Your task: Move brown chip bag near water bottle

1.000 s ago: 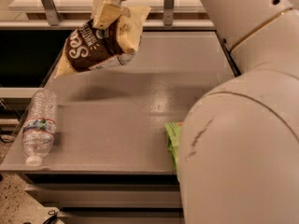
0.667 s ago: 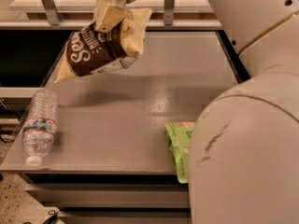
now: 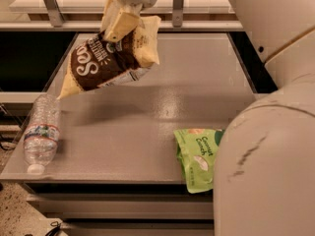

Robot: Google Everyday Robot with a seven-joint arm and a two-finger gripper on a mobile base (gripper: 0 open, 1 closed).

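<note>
Aloft, jaws atop "Sea…" brown chip bag [image 3: 106,63].

Upper centre, the smooth cream plastic gripper [image 3: 121,22] is pinching the glossy, crinkled brown chip bag [image 3: 106,63]. The clear ribbed plastic water bottle [image 3: 41,132] is lying on the smooth, speckled grey tabletop [image 3: 147,117].

The end effector [image 3: 122,21] hangs above the rear left of the tabletop [image 3: 147,112], holding the brown chip bag [image 3: 106,63] by its upper edge, clear of the surface. The water bottle [image 3: 42,132] lies along the left edge, in front of the bag, cap toward the front. The coconut chip bag [image 3: 197,156] lies front right, partly behind the robot's arm [image 3: 266,171].
</note>
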